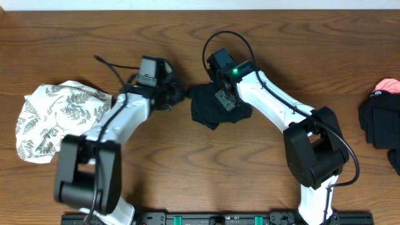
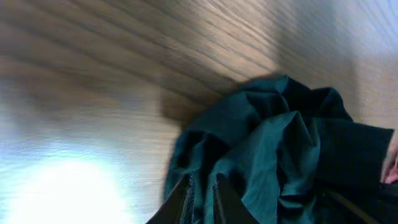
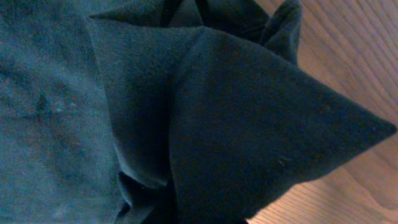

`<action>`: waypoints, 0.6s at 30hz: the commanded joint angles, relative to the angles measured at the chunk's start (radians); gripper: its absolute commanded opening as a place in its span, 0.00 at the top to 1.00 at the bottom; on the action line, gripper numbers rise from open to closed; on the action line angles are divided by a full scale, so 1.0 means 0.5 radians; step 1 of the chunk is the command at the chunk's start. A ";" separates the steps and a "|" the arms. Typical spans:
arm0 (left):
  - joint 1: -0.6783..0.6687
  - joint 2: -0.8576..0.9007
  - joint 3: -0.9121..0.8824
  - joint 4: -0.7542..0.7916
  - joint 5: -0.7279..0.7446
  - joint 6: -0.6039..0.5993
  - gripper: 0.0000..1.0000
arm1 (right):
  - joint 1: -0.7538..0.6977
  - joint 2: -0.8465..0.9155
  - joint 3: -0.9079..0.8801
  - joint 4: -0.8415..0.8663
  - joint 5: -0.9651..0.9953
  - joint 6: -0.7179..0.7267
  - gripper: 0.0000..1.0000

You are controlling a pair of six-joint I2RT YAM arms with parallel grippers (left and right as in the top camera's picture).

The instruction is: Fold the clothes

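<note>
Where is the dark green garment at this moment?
In the overhead view, the dark green garment lies near the middle of the table, the left gripper at its left edge and the right gripper above it.

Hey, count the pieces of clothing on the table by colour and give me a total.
White leaf-print cloth: 1
Dark teal garment: 1
Black garment, at the right edge, partly cut off: 1
Pink item, lying on the black one: 1
Total: 4
</note>
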State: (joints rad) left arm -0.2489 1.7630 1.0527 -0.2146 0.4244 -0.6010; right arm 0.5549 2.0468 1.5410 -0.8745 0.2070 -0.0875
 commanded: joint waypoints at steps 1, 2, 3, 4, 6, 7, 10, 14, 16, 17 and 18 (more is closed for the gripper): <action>-0.095 0.148 -0.034 0.080 0.079 -0.129 0.88 | 0.009 0.016 0.001 -0.018 0.005 0.063 0.99; -0.114 0.175 -0.034 0.090 0.079 -0.151 0.88 | 0.009 0.016 0.002 -0.026 0.003 0.078 0.99; -0.124 0.195 -0.034 0.092 0.079 -0.159 0.88 | 0.009 0.016 0.005 -0.037 0.002 0.089 0.99; -0.135 0.216 -0.034 0.092 0.078 -0.163 0.88 | 0.011 0.016 0.008 -0.049 -0.016 0.093 0.99; -0.146 0.242 -0.034 0.110 0.077 -0.163 0.88 | 0.018 0.016 0.014 -0.062 -0.055 0.093 0.99; -0.151 0.253 -0.034 0.127 0.077 -0.163 0.88 | 0.023 0.016 0.017 -0.063 -0.069 0.093 0.99; -0.160 0.293 -0.034 0.151 0.071 -0.163 0.88 | 0.043 0.015 0.024 -0.062 -0.102 0.092 0.99; -0.168 0.367 -0.034 0.151 0.072 -0.163 0.88 | 0.076 0.015 0.032 -0.066 -0.111 0.093 0.99; -0.172 0.404 -0.034 0.150 0.072 -0.163 0.89 | 0.098 0.015 0.034 -0.065 -0.111 0.093 0.99; -0.175 0.414 -0.034 0.150 0.072 -0.163 0.89 | 0.106 0.015 0.034 -0.065 -0.110 0.100 0.99; -0.177 0.423 -0.034 0.152 0.072 -0.163 0.89 | 0.116 0.014 0.034 -0.064 -0.108 0.115 0.99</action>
State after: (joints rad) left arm -0.3283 1.9285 1.0439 -0.1284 0.4618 -0.6777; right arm 0.5854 2.0468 1.5417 -0.9043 0.1726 -0.0570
